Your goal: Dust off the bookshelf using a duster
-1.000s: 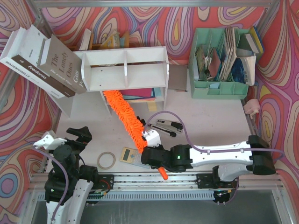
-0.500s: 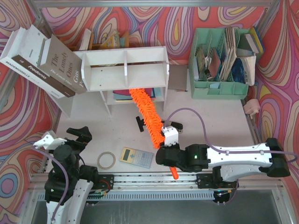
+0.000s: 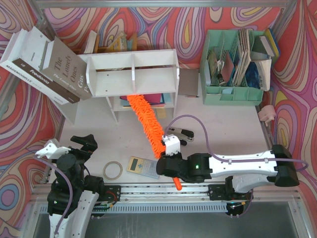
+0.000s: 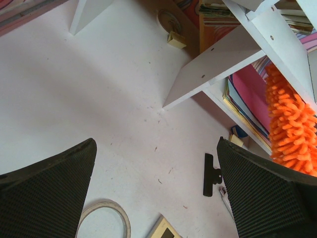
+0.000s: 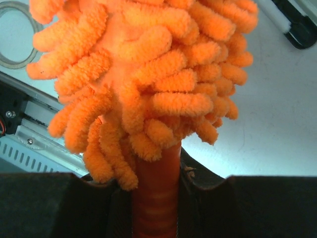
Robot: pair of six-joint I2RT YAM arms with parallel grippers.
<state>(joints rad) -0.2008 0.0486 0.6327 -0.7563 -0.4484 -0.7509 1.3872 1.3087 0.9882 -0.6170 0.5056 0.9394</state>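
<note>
The white bookshelf (image 3: 133, 74) stands at the back middle of the table. The fluffy orange duster (image 3: 146, 124) runs diagonally from the shelf's lower tier down toward the front, with its tip against the coloured books there. My right gripper (image 3: 168, 159) is shut on the duster's orange handle (image 5: 156, 198), just below the fluffy head (image 5: 143, 64). My left gripper (image 3: 69, 145) hangs open at the front left, holding nothing. The left wrist view shows its fingers spread wide (image 4: 156, 144), the bookshelf's boards (image 4: 223, 54) and the duster (image 4: 292, 124) at the right.
A black-and-silver stapler (image 3: 179, 133) lies right of the duster. A tape ring (image 3: 113, 170) and a yellow calculator (image 3: 143, 166) lie near the front edge. A black binder clip (image 4: 211, 174) lies by the shelf. Leaning books (image 3: 44, 64) stand back left, a mint-green organizer (image 3: 233, 64) back right.
The right gripper swung the duster to the right along the lower tier, then back toward the left. The left arm has not moved.
</note>
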